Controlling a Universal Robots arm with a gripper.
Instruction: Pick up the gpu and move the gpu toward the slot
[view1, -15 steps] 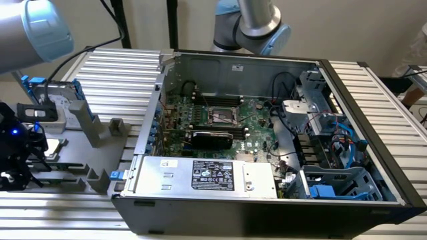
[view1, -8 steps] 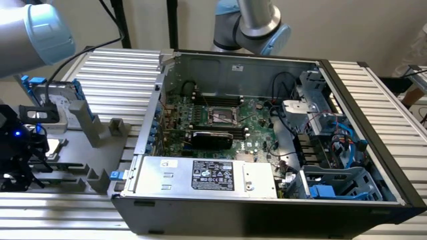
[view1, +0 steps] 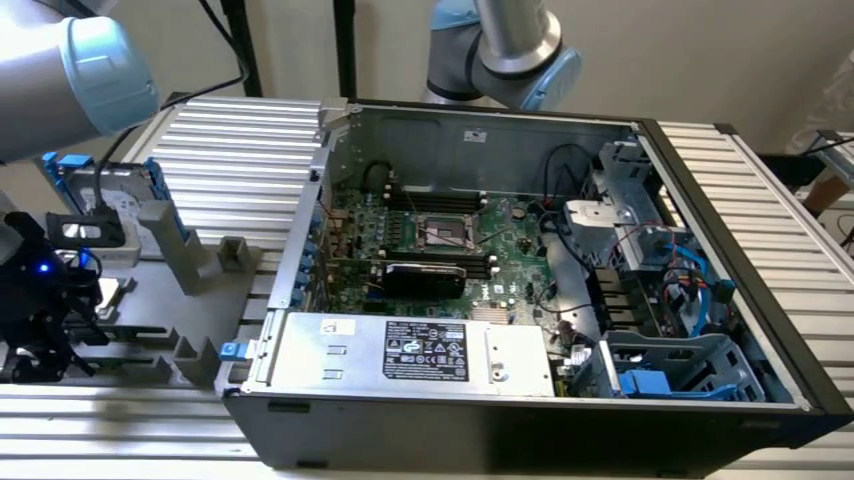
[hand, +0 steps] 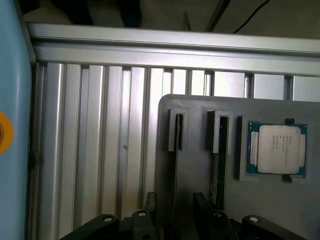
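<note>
While your tool (view1: 38, 335) hangs above the grey tray (view1: 154, 305), gripper part open, the gpu (view1: 420, 272) stands in the open case (view1: 467, 125), well apart toward the exterior view's right, long axis left-to-right.

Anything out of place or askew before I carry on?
Nothing stands out. The CPU chip lies square in its tray pocket, and the gpu sits level inside the case.
</note>
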